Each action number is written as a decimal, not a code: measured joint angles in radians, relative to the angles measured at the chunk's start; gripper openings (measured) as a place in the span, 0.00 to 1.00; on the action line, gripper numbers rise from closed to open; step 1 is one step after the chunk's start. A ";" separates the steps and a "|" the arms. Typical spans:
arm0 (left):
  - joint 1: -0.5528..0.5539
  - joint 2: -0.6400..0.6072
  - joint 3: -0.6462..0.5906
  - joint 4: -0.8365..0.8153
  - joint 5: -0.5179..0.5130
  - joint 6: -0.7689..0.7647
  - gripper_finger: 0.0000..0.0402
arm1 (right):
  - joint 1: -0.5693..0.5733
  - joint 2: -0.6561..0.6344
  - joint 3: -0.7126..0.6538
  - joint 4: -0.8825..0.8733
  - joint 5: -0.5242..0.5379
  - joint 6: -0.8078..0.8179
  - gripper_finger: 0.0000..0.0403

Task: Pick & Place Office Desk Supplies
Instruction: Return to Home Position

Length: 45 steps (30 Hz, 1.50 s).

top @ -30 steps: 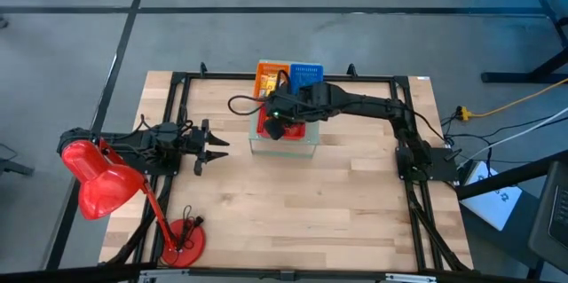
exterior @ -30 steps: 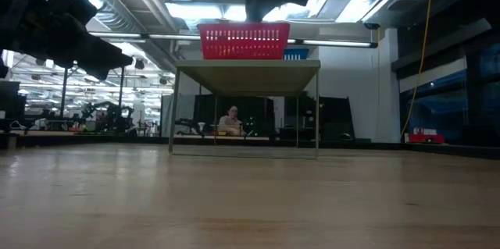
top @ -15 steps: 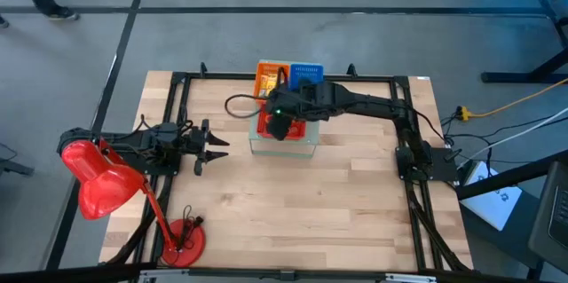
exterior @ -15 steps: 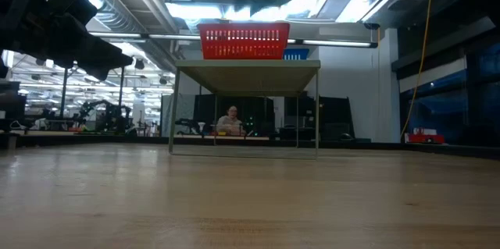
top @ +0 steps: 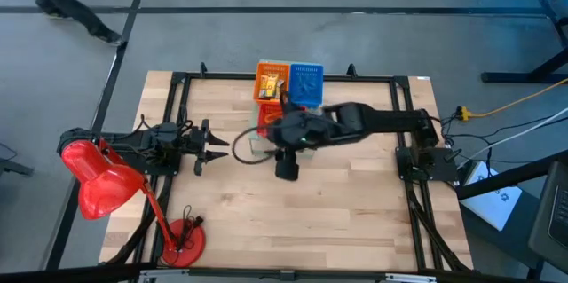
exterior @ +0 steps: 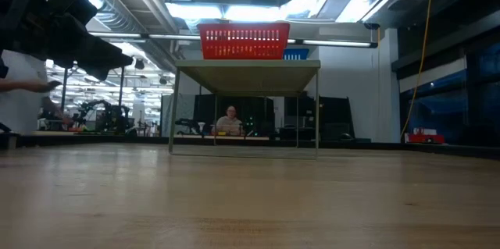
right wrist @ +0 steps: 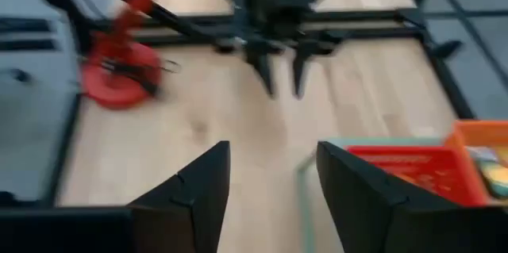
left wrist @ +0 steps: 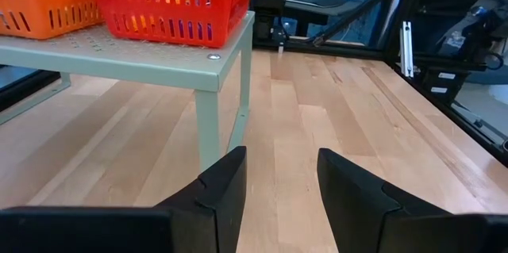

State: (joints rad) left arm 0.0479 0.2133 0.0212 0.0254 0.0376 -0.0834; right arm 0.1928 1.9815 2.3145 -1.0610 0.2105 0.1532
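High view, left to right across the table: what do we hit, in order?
red desk lamp → left gripper, open → orange basket → blue basket → right arm base. Left out: red basket and right gripper, open; they overlap mid-table.

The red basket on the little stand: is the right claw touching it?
Apart. The low view shows the red basket sitting with open air all round it; in the right wrist view the right gripper, fingers open, hangs over the wooden table.
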 joint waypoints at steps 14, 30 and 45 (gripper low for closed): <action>0.000 0.001 0.000 0.000 0.000 0.000 0.37 | 0.046 -0.687 -1.157 0.922 -0.060 0.106 0.46; 0.000 0.001 0.000 0.000 0.000 0.000 0.37 | 0.060 -1.286 -2.010 1.400 0.035 0.030 0.46; 0.000 0.001 0.000 0.000 0.000 0.000 0.37 | 0.041 -1.558 -2.269 1.413 0.088 -0.099 0.46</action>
State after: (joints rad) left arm 0.0476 0.2142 0.0212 0.0254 0.0376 -0.0834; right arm 0.2337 0.4238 0.0451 0.3521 0.2981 0.0541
